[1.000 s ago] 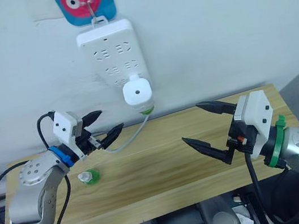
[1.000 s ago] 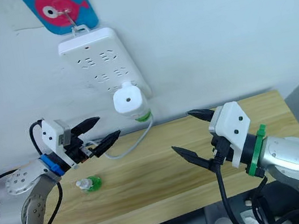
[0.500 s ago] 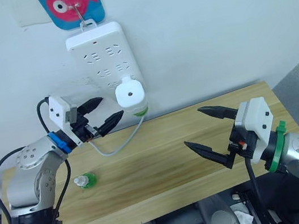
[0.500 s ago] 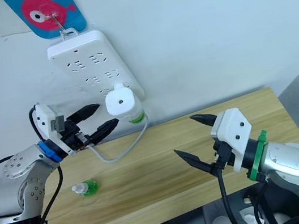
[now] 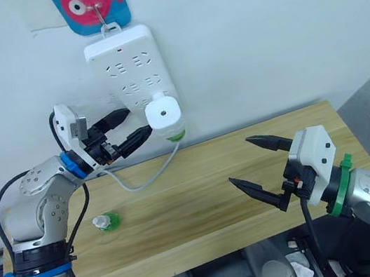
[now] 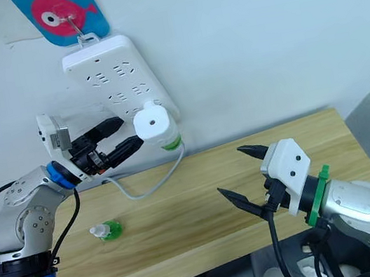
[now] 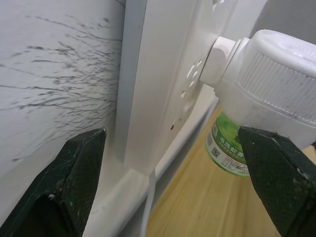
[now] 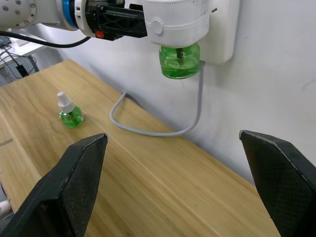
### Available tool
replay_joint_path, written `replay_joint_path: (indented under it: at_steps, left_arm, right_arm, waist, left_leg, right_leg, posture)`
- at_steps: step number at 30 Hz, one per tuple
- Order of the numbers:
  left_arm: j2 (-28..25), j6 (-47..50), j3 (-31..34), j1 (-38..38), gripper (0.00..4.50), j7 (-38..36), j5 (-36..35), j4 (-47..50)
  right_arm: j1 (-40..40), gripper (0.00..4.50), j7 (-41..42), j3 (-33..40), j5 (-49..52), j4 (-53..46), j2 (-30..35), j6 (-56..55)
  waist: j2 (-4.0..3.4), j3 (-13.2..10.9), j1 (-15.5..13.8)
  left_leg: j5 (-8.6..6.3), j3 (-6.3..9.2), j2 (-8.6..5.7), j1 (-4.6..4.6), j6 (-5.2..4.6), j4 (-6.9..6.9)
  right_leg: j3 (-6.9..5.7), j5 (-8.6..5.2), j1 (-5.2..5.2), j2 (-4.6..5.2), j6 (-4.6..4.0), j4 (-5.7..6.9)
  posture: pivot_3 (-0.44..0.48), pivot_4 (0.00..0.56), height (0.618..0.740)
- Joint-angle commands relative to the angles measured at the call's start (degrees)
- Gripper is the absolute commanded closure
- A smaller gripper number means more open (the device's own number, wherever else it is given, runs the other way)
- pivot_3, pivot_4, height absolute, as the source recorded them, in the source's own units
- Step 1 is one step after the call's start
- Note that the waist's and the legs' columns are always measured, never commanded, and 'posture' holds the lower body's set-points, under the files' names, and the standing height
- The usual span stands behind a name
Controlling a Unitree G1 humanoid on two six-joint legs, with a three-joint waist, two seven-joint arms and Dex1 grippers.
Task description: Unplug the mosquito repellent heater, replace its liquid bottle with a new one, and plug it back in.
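The small rounded white plastic heater (image 5: 165,116) is seen plugged into the large white wall-hung power strip (image 5: 129,65), with its translucent green liquid bottle (image 8: 179,61) screwed in underneath. The left gripper (image 5: 136,124) is held just beside the heater, fingers parted and grasping nothing. The right gripper (image 5: 256,166) is held wide open and empty over the wooden table (image 5: 209,198). The white-capped green bottle (image 5: 104,222) is stood upright on the table's left part.

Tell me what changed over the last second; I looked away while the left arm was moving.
The left gripper rose from above the table to the mosquito repellent heater, fingers open beside it, nothing grasped yet. The heater stays plugged into the power strip, the capped green bottle stays put, and the right gripper stays open.
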State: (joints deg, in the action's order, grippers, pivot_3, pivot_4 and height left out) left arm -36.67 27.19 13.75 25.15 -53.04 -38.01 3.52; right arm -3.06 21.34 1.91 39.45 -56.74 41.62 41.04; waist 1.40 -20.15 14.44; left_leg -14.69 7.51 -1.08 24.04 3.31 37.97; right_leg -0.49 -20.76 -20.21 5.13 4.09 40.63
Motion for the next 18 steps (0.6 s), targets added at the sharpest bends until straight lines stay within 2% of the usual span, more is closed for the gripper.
replay_joint_path:
  at_steps: [1, 11, 18]
  left_arm:
    - [0.0, -0.7, -0.1, 1.9, 0.03, -1.1, -0.2, -0.8]
    - [2.0, -3.3, -2.0, 7.9, 0.03, -3.6, 1.7, -7.9]
    - [3.5, -0.2, -2.5, 10.4, 0.03, -5.4, -0.1, -8.5]
  right_arm:
    - [0.4, 0.00, 0.2, -0.3, -0.3, -2.6, -0.4, -1.1]
    - [0.8, 0.00, -0.2, -1.0, -1.1, -2.4, -0.6, -1.0]
    - [1.0, 0.00, -0.4, -1.5, -1.6, -2.2, -1.3, -0.9]
  waist:
    - [0.00, 0.0, 0.0]
    - [0.02, 0.0, -1.1]
    - [0.02, 0.0, -2.2]
  left_leg:
    - [0.00, 0.00, 0.00, 0.00, 0.00, 0.00]
    - [0.02, 0.09, -0.03, -0.02, 0.00, 0.15]
    - [0.05, 0.14, -0.06, -0.04, 0.00, 0.16]
  right_leg:
    - [0.00, 0.00, 0.00, 0.00, 0.00, 0.00]
    - [-0.04, 0.00, 0.02, 0.01, 0.00, 0.22]
    - [-0.06, 0.01, 0.01, 0.01, 0.01, 0.31]
  posture:
    - [-0.432, 0.315, 0.740]
    - [-0.433, 0.314, 0.740]
    - [-0.432, 0.318, 0.740]
